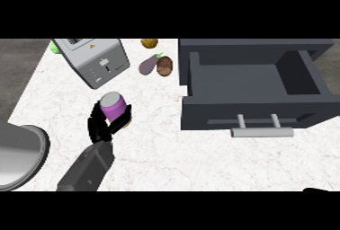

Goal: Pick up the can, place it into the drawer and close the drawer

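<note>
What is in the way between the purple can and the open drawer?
Nothing visible. The left robot hand is curled round the can, and only bare counter lies between it and the drawer. The eggplant sits farther back.

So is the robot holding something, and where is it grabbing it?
Yes. The left hand holds the purple can. Its fingers and thumb are curled round the can's side, below the grey top.

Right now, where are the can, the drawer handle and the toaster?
can (114, 106), head view, on its purple side.
drawer handle (262, 132), head view, middle of the grey bar.
toaster (98, 62), head view, on its grey side face.
</note>
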Action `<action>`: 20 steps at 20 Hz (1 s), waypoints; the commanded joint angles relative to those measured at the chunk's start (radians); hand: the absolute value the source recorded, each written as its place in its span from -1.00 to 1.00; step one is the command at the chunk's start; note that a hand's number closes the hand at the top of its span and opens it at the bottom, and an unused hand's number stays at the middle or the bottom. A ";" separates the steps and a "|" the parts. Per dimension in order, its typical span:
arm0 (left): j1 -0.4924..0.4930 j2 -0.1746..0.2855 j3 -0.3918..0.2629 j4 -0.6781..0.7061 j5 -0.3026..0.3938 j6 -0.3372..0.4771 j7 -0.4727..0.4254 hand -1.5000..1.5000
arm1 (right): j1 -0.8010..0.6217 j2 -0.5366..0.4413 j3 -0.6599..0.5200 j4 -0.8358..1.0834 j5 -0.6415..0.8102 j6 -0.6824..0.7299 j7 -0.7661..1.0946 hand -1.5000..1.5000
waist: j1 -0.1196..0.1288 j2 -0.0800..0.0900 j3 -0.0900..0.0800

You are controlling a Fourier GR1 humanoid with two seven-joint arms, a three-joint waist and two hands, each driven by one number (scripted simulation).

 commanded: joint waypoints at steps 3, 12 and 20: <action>-0.066 0.016 0.030 0.084 -0.012 -0.070 -0.058 1.00 | -0.090 -0.067 -0.060 0.068 -0.050 0.012 0.023 -1.00 | -0.004 0.004 -0.001; -0.116 0.003 -0.074 0.082 -0.110 -0.233 -0.005 1.00 | -0.026 -0.029 -0.043 -0.010 -0.021 0.003 0.011 -1.00 | -0.014 0.001 -0.001; -0.179 0.055 -0.154 -0.016 -0.170 -0.409 0.185 1.00 | -0.020 0.004 -0.022 0.018 0.048 -0.018 -0.046 -1.00 | 0.011 -0.006 0.001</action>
